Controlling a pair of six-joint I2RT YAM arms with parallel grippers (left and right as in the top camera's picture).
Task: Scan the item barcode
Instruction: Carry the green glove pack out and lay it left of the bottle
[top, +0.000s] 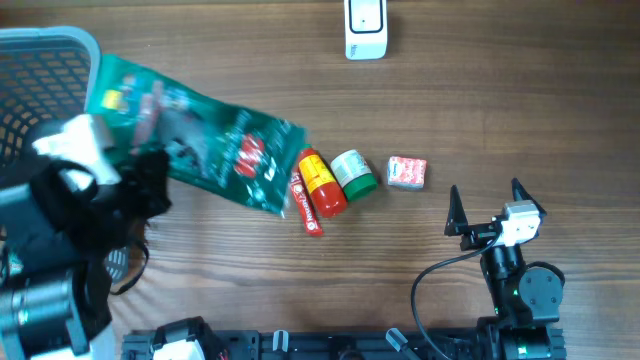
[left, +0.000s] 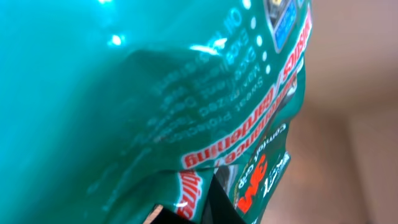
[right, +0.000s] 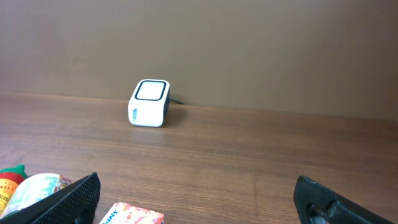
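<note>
The left end effector (top: 150, 190) is clamped shut on a glossy green plastic bag (top: 215, 140) with red and white print, gripping it near its left end, close to the rim of a grey plastic mesh basket (top: 45, 60) at the left edge of the wooden surface (top: 500, 100). In the left wrist view the bag fills almost the whole frame, with one dark finger (left: 219, 202) against its lower edge. The bag stretches rightward from the basket, and whether it rests on the surface cannot be told. Its far corner ends just beside a thin red tube (top: 305, 208) and a red-and-yellow bottle (top: 320, 183). Next in the row lie a small green-and-white can (top: 353, 172), touching the bottle, and a little pink-and-white box (top: 407, 172), a short way apart. The right end effector (top: 488, 205) hovers near the front right with its jaws spread wide and nothing between them. A white box-shaped barcode scanner (top: 365, 25) stands at the far edge, well apart from the bag.
</note>
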